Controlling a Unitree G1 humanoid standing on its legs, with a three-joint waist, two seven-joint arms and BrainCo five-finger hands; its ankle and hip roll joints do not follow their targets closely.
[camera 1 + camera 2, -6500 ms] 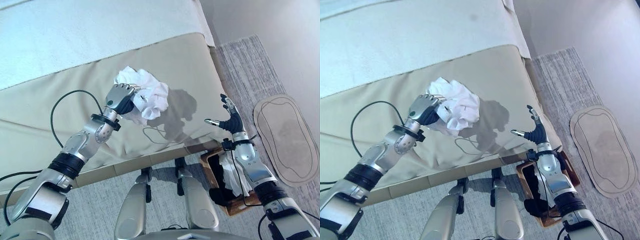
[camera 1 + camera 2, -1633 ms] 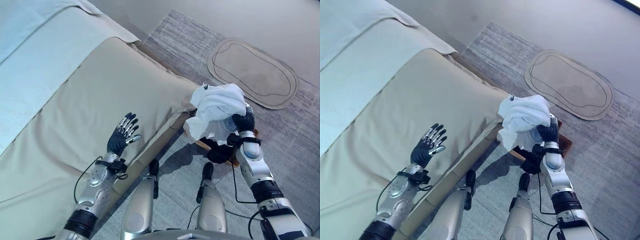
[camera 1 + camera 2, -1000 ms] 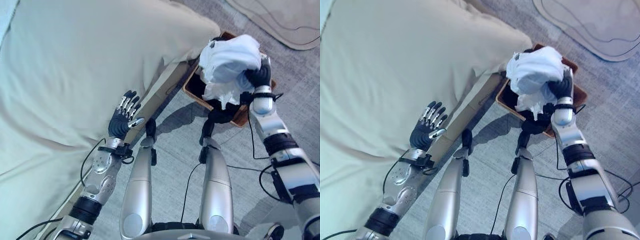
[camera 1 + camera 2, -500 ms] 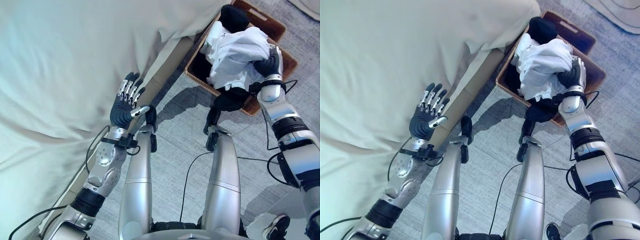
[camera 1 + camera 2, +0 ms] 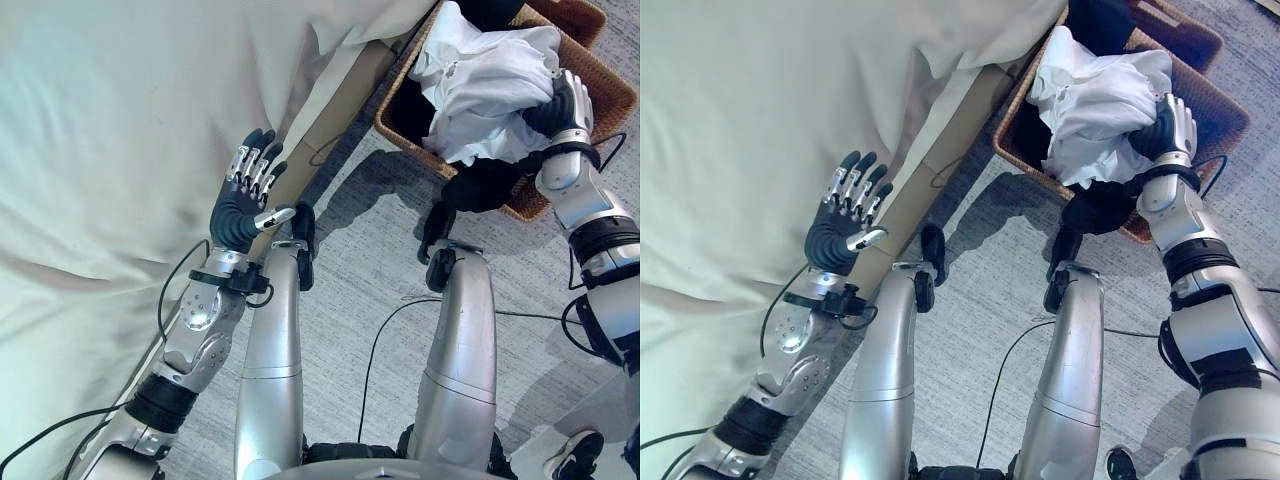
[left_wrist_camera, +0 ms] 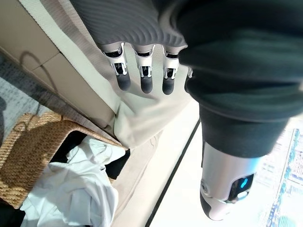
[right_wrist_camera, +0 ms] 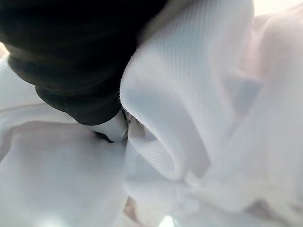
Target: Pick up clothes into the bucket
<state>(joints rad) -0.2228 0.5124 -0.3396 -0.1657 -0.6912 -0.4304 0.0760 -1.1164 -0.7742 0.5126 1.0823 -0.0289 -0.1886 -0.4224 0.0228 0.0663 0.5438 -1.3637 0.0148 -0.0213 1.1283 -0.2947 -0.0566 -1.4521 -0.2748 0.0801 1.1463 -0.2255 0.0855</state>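
— What's on the left, and how much room is there?

— The beige bed cover (image 5: 110, 150) takes up the whole left side, its edge running diagonally down past the wooden bed frame (image 5: 940, 165). The left hand (image 5: 243, 200) is raised just off that edge, palm up, fingers straight and spread, with nothing in it. Between the bed frame and the basket lies a strip of bare grey carpet (image 5: 370, 270), which is the open room here.

— And to the right?

— The wicker basket (image 5: 600, 95) stands on the carpet close to the corner of the bed, its near rim just beside the bed frame. The white clothes (image 5: 1095, 100) are bunched up inside it and heaped above the rim, with some dark clothing (image 5: 485, 185) under them spilling over the near wall.

— Is the right hand holding them?

— The right hand (image 5: 562, 105) is at the basket's right rim, pressed into the white bundle. In its wrist view white cloth (image 7: 199, 109) wraps close around the hand; the fingers seem curled in the fabric, though they are mostly buried, so I can't be certain.
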